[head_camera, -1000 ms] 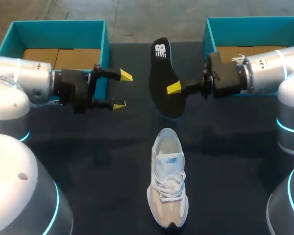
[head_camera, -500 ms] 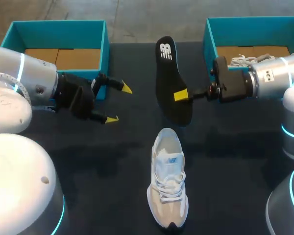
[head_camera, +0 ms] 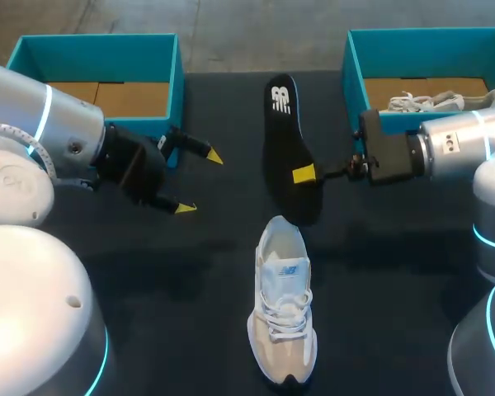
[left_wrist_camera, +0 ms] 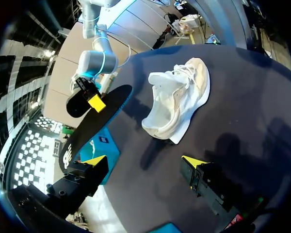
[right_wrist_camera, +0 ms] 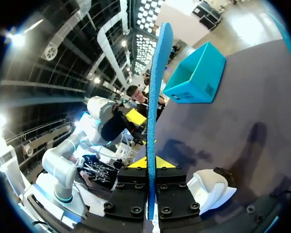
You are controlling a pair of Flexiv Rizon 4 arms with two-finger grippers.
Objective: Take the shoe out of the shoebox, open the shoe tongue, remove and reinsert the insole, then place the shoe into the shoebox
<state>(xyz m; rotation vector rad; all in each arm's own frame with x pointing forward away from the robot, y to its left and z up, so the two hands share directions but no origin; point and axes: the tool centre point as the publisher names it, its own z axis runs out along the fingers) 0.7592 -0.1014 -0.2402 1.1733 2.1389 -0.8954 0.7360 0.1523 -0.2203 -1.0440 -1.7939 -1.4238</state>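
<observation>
A white and beige shoe (head_camera: 283,313) lies on the dark table near the front, toe toward me, its mouth open. Just behind it hangs the black insole (head_camera: 285,140), blue underneath, with my right gripper (head_camera: 304,175) shut on its edge. In the right wrist view the insole (right_wrist_camera: 154,97) stands edge-on between my right gripper's (right_wrist_camera: 149,166) fingers, the shoe (right_wrist_camera: 211,190) beside and below. My left gripper (head_camera: 200,182) is open and holds nothing, left of the insole. From the left wrist, the shoe (left_wrist_camera: 177,104) and insole (left_wrist_camera: 94,124) lie ahead of my left gripper (left_wrist_camera: 144,161).
Two teal shoeboxes stand at the back: the left shoebox (head_camera: 95,40) shows only its cardboard floor, and the right shoebox (head_camera: 429,33) holds another pale shoe (head_camera: 421,101). The left box (right_wrist_camera: 196,75) also shows past the insole from the right wrist.
My right arm carried the insole a little right and lower, toward the shoe's heel. My left arm moved a little toward the front and turned its open gripper.
</observation>
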